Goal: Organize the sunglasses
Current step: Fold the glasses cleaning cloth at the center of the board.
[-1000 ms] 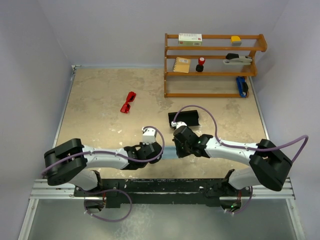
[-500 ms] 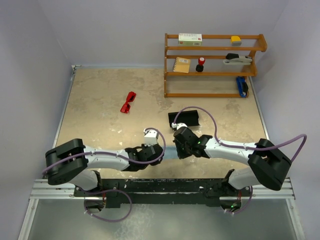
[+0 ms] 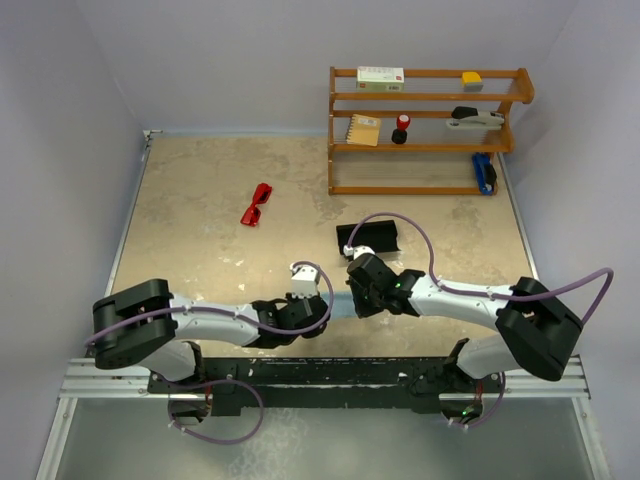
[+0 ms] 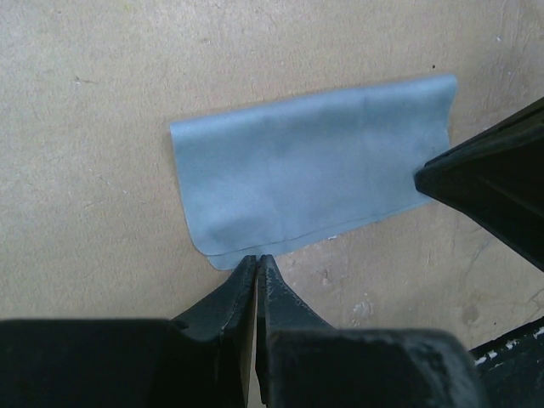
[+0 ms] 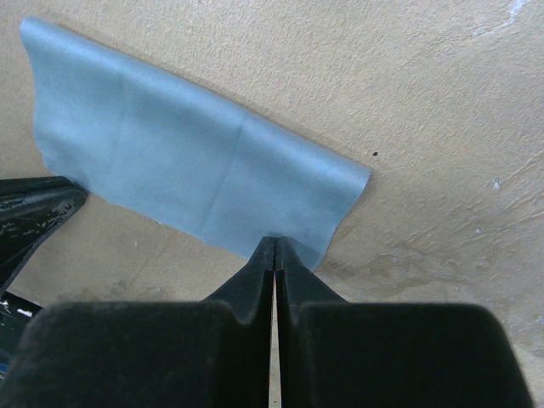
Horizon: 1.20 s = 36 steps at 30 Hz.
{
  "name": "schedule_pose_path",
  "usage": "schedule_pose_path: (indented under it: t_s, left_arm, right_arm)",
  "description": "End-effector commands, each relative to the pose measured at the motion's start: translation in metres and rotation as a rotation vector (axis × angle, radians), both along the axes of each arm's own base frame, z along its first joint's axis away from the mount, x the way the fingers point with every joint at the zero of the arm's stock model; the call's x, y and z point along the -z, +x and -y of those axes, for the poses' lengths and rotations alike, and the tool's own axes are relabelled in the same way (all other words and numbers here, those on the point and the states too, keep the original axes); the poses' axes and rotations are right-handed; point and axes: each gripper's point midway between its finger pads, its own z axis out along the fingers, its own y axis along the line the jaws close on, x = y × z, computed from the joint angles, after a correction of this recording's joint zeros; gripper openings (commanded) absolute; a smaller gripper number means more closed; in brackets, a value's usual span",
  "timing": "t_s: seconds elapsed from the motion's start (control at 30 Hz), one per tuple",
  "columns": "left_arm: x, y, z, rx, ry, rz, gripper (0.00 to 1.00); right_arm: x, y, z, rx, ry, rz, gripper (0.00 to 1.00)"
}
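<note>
The red sunglasses (image 3: 257, 205) lie folded on the table at the far left, well away from both arms. A light blue cloth (image 4: 314, 161) lies flat and folded double near the front, between the two grippers. My left gripper (image 4: 257, 257) is shut, its tips just at the edge of the cloth's near left corner. My right gripper (image 5: 274, 240) is shut on the cloth (image 5: 187, 161) beside its near right corner. In the top view the left gripper (image 3: 322, 308) and right gripper (image 3: 356, 298) face each other and hide most of the cloth.
A black oblong case (image 3: 368, 237) lies just behind the right gripper. A wooden shelf (image 3: 425, 130) at the back right holds a box, a notebook, a stapler and small items. The table's near edge runs close behind both wrists.
My left arm has drawn a little toward the near edge and to the right. The right arm, cloth, case and sunglasses have not moved.
</note>
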Motion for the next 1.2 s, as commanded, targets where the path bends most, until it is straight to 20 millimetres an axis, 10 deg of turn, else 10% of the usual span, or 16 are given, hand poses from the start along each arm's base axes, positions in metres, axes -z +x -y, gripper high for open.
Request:
schedule_pose_path:
  t_s: [0.0,0.77,1.17]
  left_arm:
    - [-0.001,-0.002,0.003,-0.018,-0.005,0.002,0.0]
    - [0.009,-0.006,-0.013,-0.071,-0.013,0.02,0.0]
    - [0.011,-0.008,-0.013,-0.064,-0.003,0.025,0.0]
  right_arm:
    - [0.008,-0.004,0.005,0.008,-0.027,-0.021,0.0]
    - [-0.021,0.015,-0.019,-0.024,0.032,0.046,0.0]
    - [0.004,-0.002,-0.001,-0.028,-0.015,-0.012,0.0]
